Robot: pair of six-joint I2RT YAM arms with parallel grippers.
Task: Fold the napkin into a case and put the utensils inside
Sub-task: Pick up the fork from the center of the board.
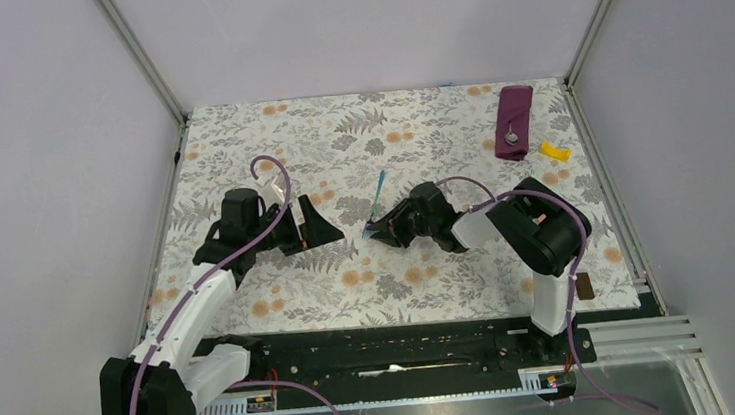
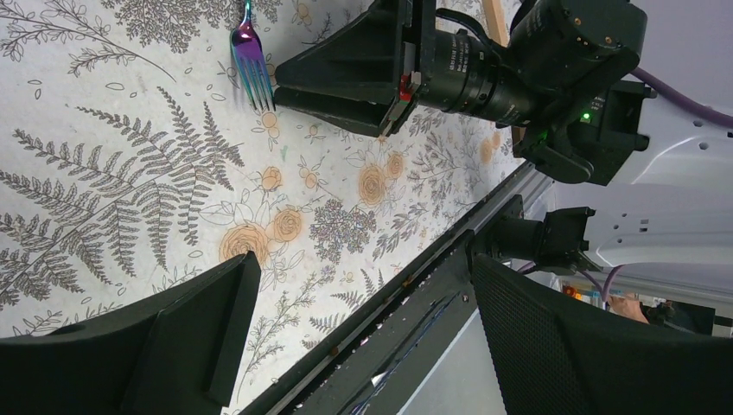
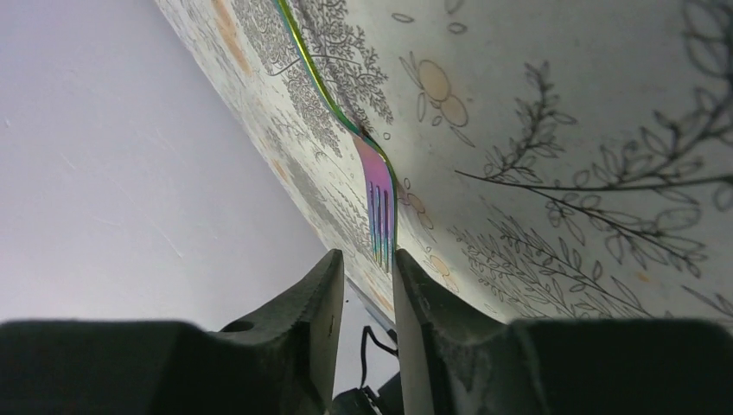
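Observation:
The napkin lies folded as a narrow dark purple case [image 1: 515, 112] at the far right of the tablecloth, with the silver spoon bowl [image 1: 511, 138] showing at its near end. The thin iridescent fork [image 1: 379, 191] lies flat on the cloth mid-table. My right gripper [image 1: 377, 229] is low at its near end. In the right wrist view the jaws [image 3: 367, 255] stand a narrow gap apart, with the fork's tines [image 3: 379, 207] just at the fingertips. My left gripper [image 1: 306, 233] is open and empty to the left. Its wrist view [image 2: 363, 264] shows the fork [image 2: 249, 56] beside the right gripper's fingers [image 2: 346, 73].
A small yellow piece [image 1: 556, 151] lies right of the case. A small brown block [image 1: 583, 287] sits at the near right by the right arm's base. Metal frame rails [image 1: 604, 197] border the floral tablecloth [image 1: 400, 285], and the black base rail [image 2: 406, 285] runs along its near edge.

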